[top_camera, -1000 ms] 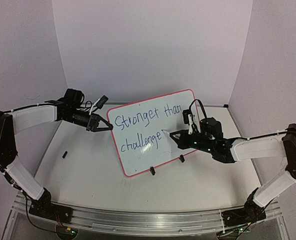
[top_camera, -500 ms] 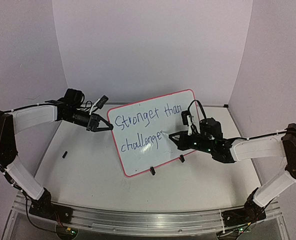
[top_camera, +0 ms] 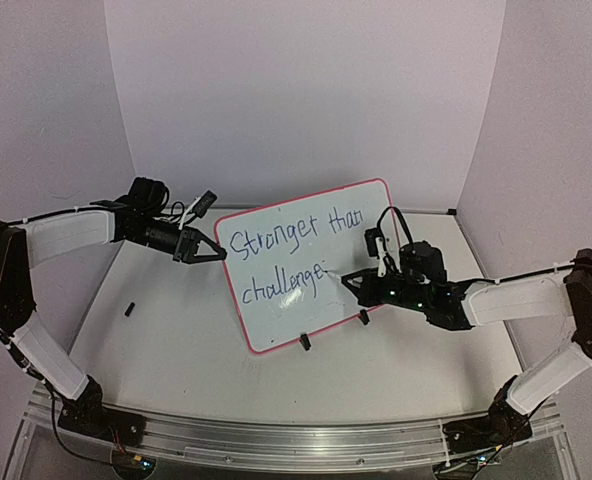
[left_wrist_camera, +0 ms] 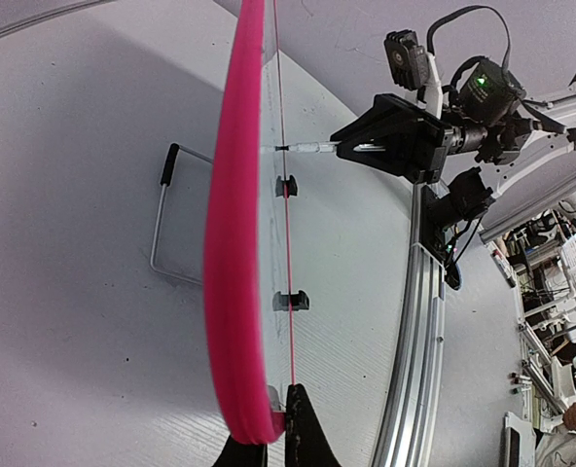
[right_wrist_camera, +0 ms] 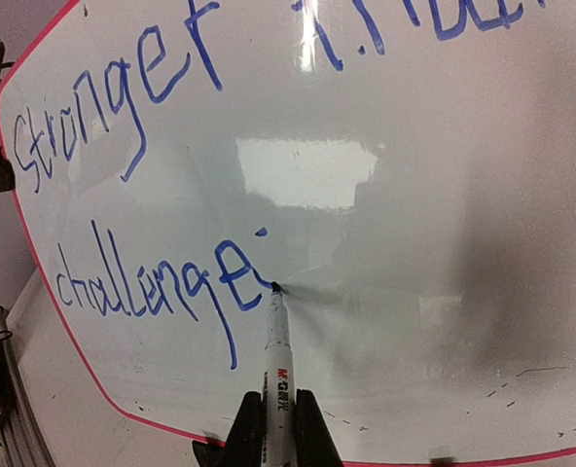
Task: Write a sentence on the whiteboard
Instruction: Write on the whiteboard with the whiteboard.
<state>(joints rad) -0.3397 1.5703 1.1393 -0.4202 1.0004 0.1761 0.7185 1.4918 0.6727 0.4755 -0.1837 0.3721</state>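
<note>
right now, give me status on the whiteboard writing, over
Left pincer shut on the whiteboard rim. Right pincer shut on the marker, tip on the board. The sentence reads "Stronger than challenge", with a small mark started after it. Nothing blocking the marker.
</note>
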